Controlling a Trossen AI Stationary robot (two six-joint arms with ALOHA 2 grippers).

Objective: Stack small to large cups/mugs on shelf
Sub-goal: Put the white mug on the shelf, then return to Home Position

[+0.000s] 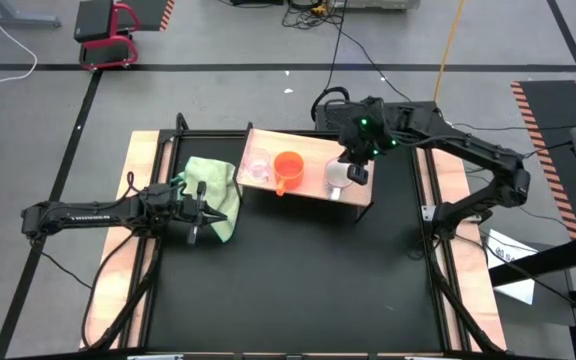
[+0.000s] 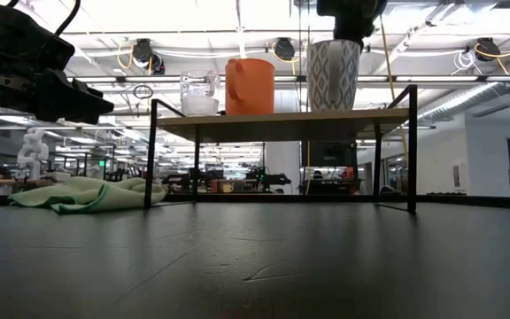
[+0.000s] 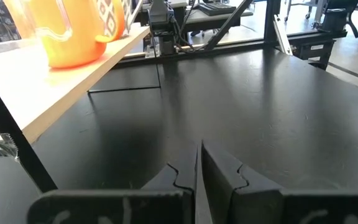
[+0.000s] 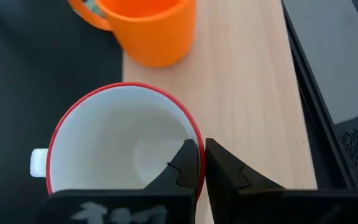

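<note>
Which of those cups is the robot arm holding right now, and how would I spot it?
Find the raised wooden shelf at the back of the black table; three vessels stand on it in a row. The held one is the white mug at the end nearest the right arm, with the right gripper pinching its rim. Unlike the orange mug and clear glass cup, it has a grey pattern and a red rim.

Glass cup [image 1: 257, 166], orange mug [image 1: 288, 168], white mug [image 1: 339, 175] upright in row on shelf [image 1: 313, 195].
</note>
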